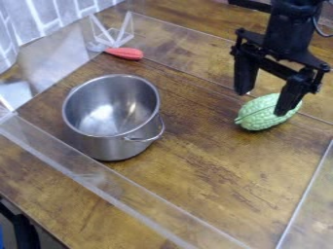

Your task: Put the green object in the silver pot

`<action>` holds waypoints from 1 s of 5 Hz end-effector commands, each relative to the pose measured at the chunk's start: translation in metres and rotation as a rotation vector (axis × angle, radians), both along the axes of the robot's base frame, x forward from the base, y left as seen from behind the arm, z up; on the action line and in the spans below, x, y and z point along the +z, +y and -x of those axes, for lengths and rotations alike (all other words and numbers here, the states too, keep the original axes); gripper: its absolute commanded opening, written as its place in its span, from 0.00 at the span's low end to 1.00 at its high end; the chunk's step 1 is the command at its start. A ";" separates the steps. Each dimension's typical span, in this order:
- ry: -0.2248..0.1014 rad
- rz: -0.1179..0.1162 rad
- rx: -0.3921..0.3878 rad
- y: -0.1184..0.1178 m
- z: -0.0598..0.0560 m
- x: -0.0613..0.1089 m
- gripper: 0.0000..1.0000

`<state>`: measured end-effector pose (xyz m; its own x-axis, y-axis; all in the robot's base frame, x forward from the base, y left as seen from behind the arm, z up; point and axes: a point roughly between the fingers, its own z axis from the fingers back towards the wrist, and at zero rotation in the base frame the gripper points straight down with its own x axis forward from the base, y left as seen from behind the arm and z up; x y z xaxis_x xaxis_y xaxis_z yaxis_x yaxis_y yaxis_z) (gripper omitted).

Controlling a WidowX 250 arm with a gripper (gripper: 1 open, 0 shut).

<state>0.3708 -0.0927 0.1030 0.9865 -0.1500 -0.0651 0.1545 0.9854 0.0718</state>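
The green object, a light green bumpy oval, lies on the wooden table at the right. My black gripper hangs just above it, open, its two fingers straddling the object's upper end; one finger hides part of it. The silver pot, round and shiny with a small side handle, stands empty at the left, well apart from the gripper.
A small red item lies at the back left, near a clear wire stand. A clear plastic wall borders the table's front and left edges. Bare wooden tabletop lies between pot and green object.
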 end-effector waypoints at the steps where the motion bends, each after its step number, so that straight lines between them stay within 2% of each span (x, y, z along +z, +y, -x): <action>1: -0.072 -0.003 -0.007 -0.008 -0.014 0.018 1.00; 3: -0.084 -0.028 -0.004 -0.015 -0.030 0.014 1.00; 5: -0.091 -0.046 0.035 -0.012 -0.038 0.015 1.00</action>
